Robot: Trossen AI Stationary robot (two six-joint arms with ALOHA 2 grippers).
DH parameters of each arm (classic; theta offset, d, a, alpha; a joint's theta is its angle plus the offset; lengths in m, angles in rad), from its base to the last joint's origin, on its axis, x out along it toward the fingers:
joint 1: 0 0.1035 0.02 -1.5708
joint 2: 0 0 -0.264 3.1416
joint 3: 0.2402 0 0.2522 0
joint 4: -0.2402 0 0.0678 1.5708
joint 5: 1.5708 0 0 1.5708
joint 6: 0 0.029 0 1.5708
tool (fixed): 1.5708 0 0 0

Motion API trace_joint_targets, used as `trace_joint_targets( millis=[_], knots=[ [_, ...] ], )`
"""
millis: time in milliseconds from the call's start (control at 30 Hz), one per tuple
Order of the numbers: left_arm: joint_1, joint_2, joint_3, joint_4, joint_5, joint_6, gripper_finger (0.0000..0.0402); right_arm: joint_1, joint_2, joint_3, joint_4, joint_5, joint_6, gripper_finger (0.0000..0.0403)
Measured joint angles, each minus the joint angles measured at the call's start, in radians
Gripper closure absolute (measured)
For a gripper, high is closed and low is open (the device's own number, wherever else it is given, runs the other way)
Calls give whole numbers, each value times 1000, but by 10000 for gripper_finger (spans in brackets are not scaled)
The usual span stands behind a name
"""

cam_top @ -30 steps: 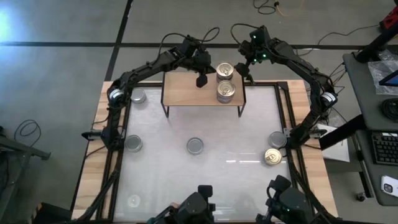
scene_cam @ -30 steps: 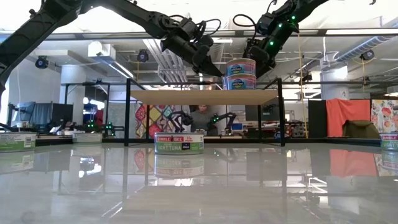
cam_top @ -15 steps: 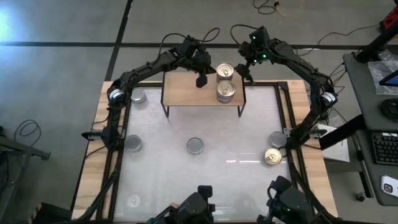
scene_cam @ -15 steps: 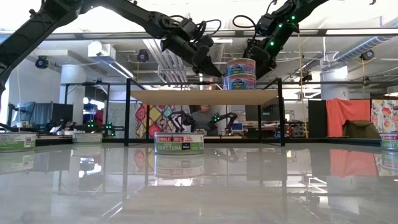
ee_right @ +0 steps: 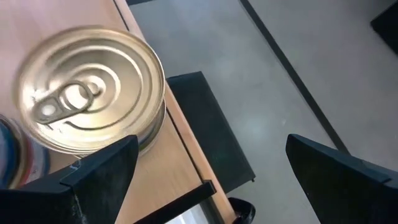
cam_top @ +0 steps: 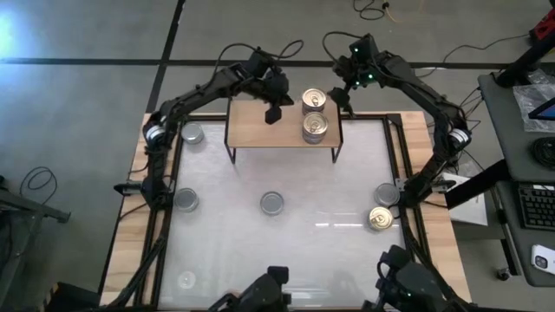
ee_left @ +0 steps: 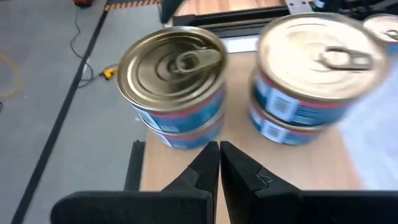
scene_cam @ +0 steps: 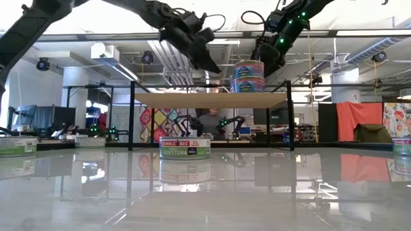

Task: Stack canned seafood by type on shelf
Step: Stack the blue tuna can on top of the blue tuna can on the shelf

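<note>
Keyboard (cam_top: pixel 535 206) beside wood-edged table (cam_top: pixel 130 217)

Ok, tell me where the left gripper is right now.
In the high view the left gripper hovers shut over the shelf, just left of the two gold-topped cans.

The bench (cam_top: pixel 286 251) carries the shelf (cam_top: pixel 260 132) at its 12 o'clock edge. Two stacks of gold-topped tins (cam_top: pixel 315 126) stand on the shelf's plank toward 3 o'clock. Silver-topped tins (cam_top: pixel 272 203) lie scattered on the bench, and one gold-topped tin (cam_top: pixel 380 219) lies near 4 o'clock.
</note>
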Motion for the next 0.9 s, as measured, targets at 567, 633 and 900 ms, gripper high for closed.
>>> trace_joint_targets(
  millis=[567, 633, 900],
  knots=[
    [-166, -477, -590, 150, 2, -110, 402, 109, -186, 12, -228, 1, 7, 2],
    [-185, -521, -640, 167, -68, -167, 402, 153, -224, 12, -236, 0, 32, 3],
    [-338, -738, -883, 149, -216, -376, 402, 457, -338, -39, -233, 1, 245, 3]
  ],
)
